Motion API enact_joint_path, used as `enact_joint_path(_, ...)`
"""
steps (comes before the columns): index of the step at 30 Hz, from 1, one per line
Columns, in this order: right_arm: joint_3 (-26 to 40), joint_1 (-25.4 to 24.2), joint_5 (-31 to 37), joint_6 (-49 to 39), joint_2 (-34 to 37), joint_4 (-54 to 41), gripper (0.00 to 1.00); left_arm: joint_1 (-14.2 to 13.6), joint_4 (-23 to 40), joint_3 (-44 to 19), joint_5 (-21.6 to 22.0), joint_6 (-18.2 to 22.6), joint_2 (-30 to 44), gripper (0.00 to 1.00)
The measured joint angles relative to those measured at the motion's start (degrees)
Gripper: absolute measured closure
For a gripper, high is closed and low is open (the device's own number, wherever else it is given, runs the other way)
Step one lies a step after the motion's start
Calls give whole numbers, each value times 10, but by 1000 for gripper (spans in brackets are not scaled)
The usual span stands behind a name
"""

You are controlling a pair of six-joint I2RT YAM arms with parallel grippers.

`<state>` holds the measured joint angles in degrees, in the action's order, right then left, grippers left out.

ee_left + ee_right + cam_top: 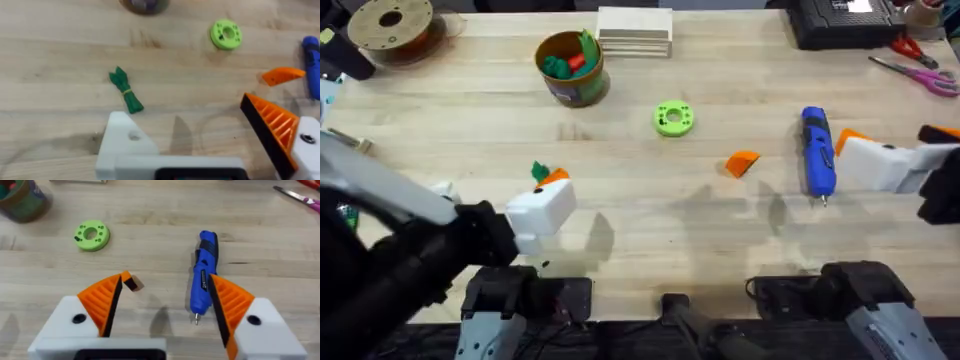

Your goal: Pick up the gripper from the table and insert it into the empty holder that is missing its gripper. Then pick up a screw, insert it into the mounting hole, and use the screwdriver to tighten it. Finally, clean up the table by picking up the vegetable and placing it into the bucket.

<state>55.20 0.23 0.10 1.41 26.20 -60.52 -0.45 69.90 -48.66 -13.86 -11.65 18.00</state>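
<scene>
I saw both sets of jaws spread wide, holding nothing. Left gripper (200, 145) lacked one pad; the loose orange gripper (743, 163) lay on the table (650, 220), near the screwdriver (818, 152).

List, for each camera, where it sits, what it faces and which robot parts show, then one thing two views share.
Overhead: above the bases, facing the table; both arms show.
Left wrist: behind the left pincer, facing the vegetable; one finger mount bare.
Right wrist: behind the right pincer, facing the screwdriver.
Shared: the green ring.
</scene>
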Motion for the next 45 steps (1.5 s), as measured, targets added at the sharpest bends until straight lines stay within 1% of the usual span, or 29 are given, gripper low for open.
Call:
enact_joint_path(3,13,0,0,-2,14,-6,12,0,0,-7,-14,-4,28,20)
enact_joint_path(5,13,0,0,-2,15,-10,12,0,-12,-7,-17,-6,37,20)
enact_joint_path(12,13,0,0,-2,15,-13,12,0,-26,-7,-23,-9,40,28)
enact_joint_path(13,13,0,0,-2,15,-13,12,0,-26,-7,-24,-13,40,114)
enact_joint_path(16,13,0,0,-2,15,-14,13,0,-26,-7,-27,-13,41,596)
enact_joint_path(17,13,0,0,-2,15,-14,13,0,-27,-7,-27,-13,41,775)
enact_joint_path(18,13,0,0,-2,15,-14,13,0,-28,-7,-26,-8,40,812)
enact_joint_path(20,13,0,0,-2,15,-14,12,0,-38,-7,-28,-11,41,517)
enact_joint_path(21,13,0,0,-2,15,-14,12,0,-49,-7,-28,-11,41,351)
enact_joint_path(22,13,0,0,-2,15,-14,12,0,-78,-7,-29,-13,40,29)
enact_joint_path(24,13,0,0,-2,15,-14,12,0,-97,-7,-29,-14,41,16)
enact_joint_path(28,13,0,0,-2,15,-14,10,0,-156,-8,-29,-14,41,14)
enact_joint_path(33,13,0,0,-2,15,-14,12,0,-135,-10,-29,-14,41,14)
enact_joint_path(38,13,0,0,-2,15,-14,12,0,-176,-10,-17,-13,41,14)
enact_joint_path(40,13,0,0,-2,15,-14,12,0,-213,-7,-13,-8,41,14)
enact_joint_path(43,13,0,0,-2,15,-14,12,0,-293,14,-15,6,40,14)
enact_joint_path(44,13,0,0,-2,15,-14,12,0,-399,69,-27,15,40,14)
enact_joint_path(45,13,0,0,-2,15,-14,13,0,-430,91,-33,17,39,14)
